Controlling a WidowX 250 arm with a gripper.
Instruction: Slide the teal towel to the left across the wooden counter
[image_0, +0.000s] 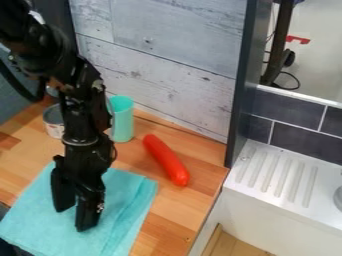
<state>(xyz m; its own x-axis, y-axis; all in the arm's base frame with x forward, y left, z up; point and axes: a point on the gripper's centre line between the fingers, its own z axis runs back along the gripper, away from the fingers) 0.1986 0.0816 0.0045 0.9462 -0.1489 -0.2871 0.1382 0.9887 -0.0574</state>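
Cloth: we see it, light teal (123, 215), lying on the wooden tabletop (175, 220) directly under the arm, with a layered fold along its right side.
Tool: we find it (75, 217) pointing down over the cloth's middle, released, its two black fingers apart and nothing held; we cannot tell whether the tips touch the fabric.
Arm: black, it comes in from the upper left and hangs down to the cloth.
Cup: we see a mint-green one (122, 120) upright beyond the cloth's far edge, partly behind the arm.
Can: grey (53, 121), beyond the cloth and left of the cup.
Sausage shape: smooth and red-orange (165, 159), it lies slantwise to the upper right of the cloth, apart from it.
Backdrop: whitewashed planks (167, 65) rise beyond the cloth.
Drainboard: white and ridged (272, 175), well to the cloth's right.
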